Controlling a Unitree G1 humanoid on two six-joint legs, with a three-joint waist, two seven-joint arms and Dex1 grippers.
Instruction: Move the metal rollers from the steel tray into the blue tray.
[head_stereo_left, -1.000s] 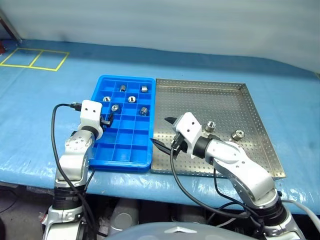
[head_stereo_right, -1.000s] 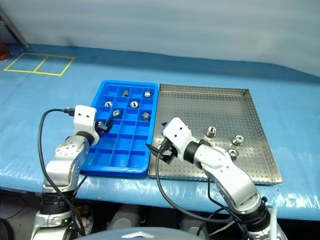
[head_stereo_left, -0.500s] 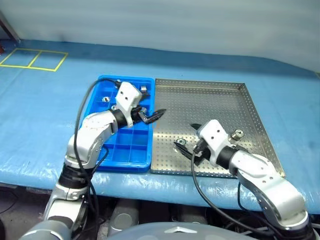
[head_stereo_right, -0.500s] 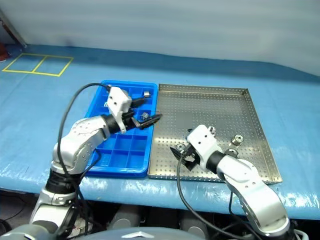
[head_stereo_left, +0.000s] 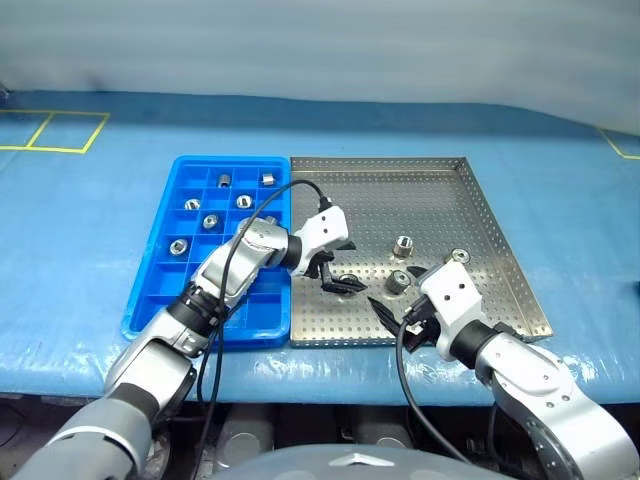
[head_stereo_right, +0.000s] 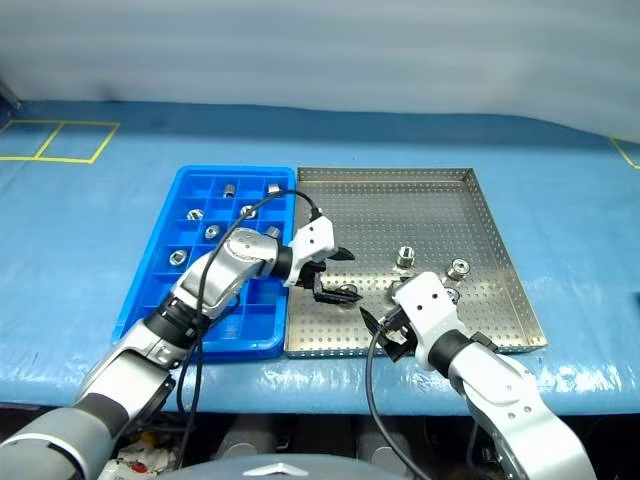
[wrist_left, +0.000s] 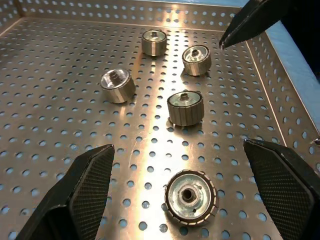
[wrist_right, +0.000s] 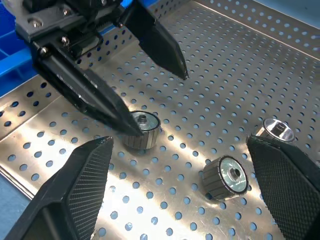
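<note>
Left gripper hangs with fingers spread wide over the steel tray, a roller lying between them. Right gripper, also spread and holding nothing, sits at its 4 o'clock. Other rollers lie near the tray's 3 o'clock edge; seven sit in the blue tray at 9 o'clock

From my head views, the left arm covered several compartments along the blue tray's edge nearest the steel tray, so I could not see what lay in them. The right gripper overlapped the steel tray's near rim. In the left wrist view, both fingers were cut off at the frame's edge, as were the right wrist view's fingers. The rollers in the blue tray were too small to make out in detail.
</note>
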